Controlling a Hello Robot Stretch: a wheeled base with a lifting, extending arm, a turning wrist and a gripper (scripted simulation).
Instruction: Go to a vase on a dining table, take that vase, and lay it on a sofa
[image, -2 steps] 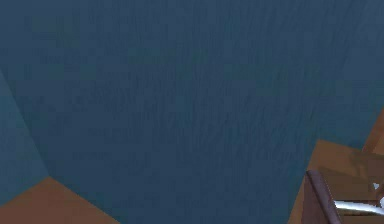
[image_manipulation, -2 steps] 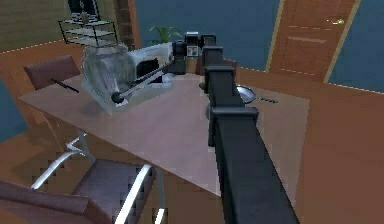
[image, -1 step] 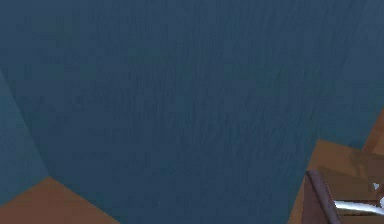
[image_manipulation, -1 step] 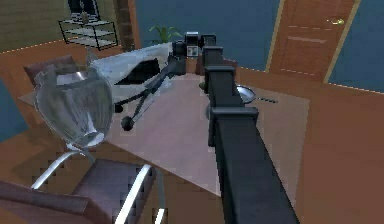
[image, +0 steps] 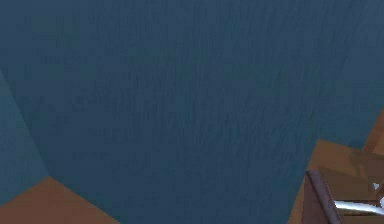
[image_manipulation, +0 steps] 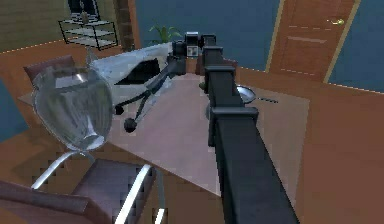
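A large clear glass vase (image_manipulation: 72, 108) shows at the arm side view's left, over the near-left corner of the dining table (image_manipulation: 190, 130), which has a pale pinkish top. My arm's dark bar rises from the bottom edge. My gripper (image_manipulation: 126, 115) reaches left over the tabletop, and its thin fingers (image_manipulation: 145, 98) end just right of the vase. I cannot tell whether the vase rests on the table's corner or hangs from the gripper, so I cannot tell whether the gripper holds anything.
A dark blue wall (image: 170, 100) stands close ahead, with brown floor at its foot and a furniture edge (image: 345, 195) at bottom right. Chairs (image_manipulation: 100, 190) flank the table's left side. A wooden door (image_manipulation: 310, 40), a shelf unit (image_manipulation: 95, 25) and a plant (image_manipulation: 165, 35) stand beyond.
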